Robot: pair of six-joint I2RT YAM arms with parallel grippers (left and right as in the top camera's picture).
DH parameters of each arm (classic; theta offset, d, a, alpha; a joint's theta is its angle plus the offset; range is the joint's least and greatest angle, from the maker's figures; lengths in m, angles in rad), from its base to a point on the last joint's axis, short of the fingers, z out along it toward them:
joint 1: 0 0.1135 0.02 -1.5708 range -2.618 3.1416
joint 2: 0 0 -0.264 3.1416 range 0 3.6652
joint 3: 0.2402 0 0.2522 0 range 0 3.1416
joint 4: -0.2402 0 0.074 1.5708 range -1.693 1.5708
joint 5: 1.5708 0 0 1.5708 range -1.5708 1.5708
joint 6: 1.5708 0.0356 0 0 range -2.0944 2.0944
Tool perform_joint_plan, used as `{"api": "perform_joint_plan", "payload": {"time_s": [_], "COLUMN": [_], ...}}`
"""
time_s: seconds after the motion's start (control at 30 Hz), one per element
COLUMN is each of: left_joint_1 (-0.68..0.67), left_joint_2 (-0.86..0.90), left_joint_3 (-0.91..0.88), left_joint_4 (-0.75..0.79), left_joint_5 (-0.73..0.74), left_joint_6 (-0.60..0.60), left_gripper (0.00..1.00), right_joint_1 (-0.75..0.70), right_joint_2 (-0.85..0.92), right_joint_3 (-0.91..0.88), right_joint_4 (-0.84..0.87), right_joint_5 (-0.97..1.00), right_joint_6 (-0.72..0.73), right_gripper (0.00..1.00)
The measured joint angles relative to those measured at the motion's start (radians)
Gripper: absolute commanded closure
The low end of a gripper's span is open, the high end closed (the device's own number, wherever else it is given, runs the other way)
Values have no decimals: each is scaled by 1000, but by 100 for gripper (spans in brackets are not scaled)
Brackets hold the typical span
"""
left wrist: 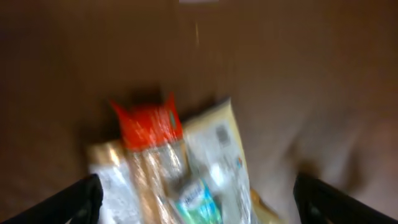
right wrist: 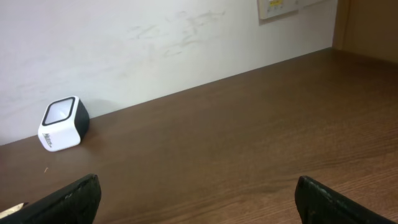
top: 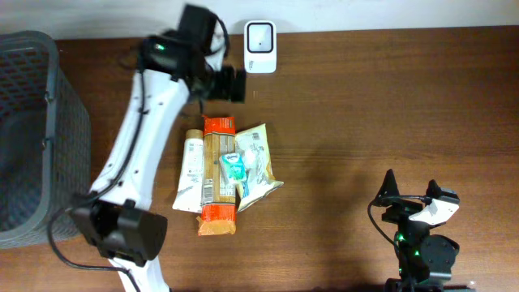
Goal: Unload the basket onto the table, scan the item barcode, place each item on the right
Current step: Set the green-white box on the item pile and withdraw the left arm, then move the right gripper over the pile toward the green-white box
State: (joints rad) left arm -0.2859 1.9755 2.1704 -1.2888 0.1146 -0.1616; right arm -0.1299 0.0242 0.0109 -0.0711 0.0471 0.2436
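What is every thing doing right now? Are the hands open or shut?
Left hand: open, empty.
Right hand: open, empty.
Barcode scanner: standing upright.
Orange-ended packet: lying flat.
Teal packet: lying on top of the orange-ended packet.
White pouch: lying flat, partly under the teal packet.
Grey basket: standing upright.

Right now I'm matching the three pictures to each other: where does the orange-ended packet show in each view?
Overhead: the orange-ended packet lies left of centre, in the pile, below the scanner.
Left wrist: blurred, lower centre, orange end uppermost.
Right wrist: not in it.
Shared landmark: the brown table, in all three.
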Motion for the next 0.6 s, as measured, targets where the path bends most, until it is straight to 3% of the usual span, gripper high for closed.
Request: {"api": "perform_joint_plan", "payload": {"time_s": [0.2,0.37,0.6], "left_joint_1": [159,308,529], "left_joint_2": [-6,-6,-6], "left_joint_3": [291,305,305], "left_joint_4": [-88,-187,-158], "left_joint_5": [-107,-145,-87], "left_joint_6": [117,270,320], "left_gripper": [1,0,1], "right_joint_1": [0,0,0], "right_joint_2": [0,0,0], "right_joint_3": [0,0,0], "right_joint_4": [0,0,0], "right_joint_5": [0,0,0], "right_joint_6": [1,0,0], "right_gripper": [1,1,1]}}
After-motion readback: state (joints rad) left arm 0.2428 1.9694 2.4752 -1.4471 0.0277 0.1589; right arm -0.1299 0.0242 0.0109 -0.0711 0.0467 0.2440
